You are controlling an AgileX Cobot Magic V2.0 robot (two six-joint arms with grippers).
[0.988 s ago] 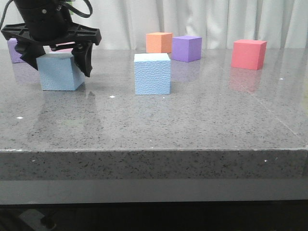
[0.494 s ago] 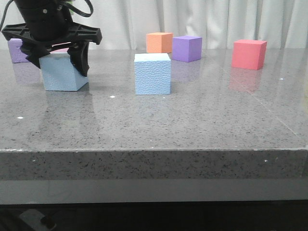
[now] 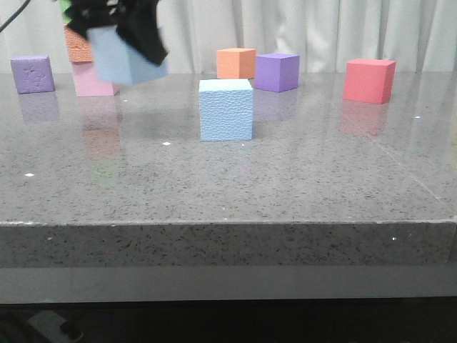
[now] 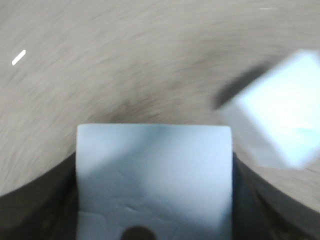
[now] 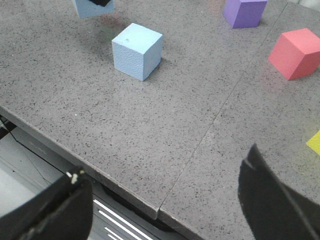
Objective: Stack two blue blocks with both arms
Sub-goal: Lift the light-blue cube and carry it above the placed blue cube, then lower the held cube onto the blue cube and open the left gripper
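Above the worktop (image 3: 300,179), toward ten o'clock from the standing blue block (image 3: 226,109), the left claw (image 3: 118,28) pinches the other blue block (image 3: 127,56) clear of the surface, tilted and motion-blurred. The left wrist view shows that carried cube (image 4: 154,180) filling the space between the dark fingers, with the standing one (image 4: 280,120) off to one side and no longer square to it.

The step in hand appears to be carrying the lifted block over to set it on the standing one. To do it well, the carried cube likely needs levelling first, since it hangs tilted, and its faces turned to match the lower cube's before descent. It should probably come down from directly above, not sweep in sideways, because foam this light could be nudged off its spot by a glancing touch. Release is best left until the two faces meet flat.

At the near edge the right claw (image 5: 165,210) hangs spread and holds nothing, well apart from the standing block (image 5: 137,50); it could steady that cube if needed.

Behind, at twelve to two o'clock, sit an orange cube (image 3: 235,63), a purple cube (image 3: 277,71) and a red cube (image 3: 369,80), all clear of the likely path.
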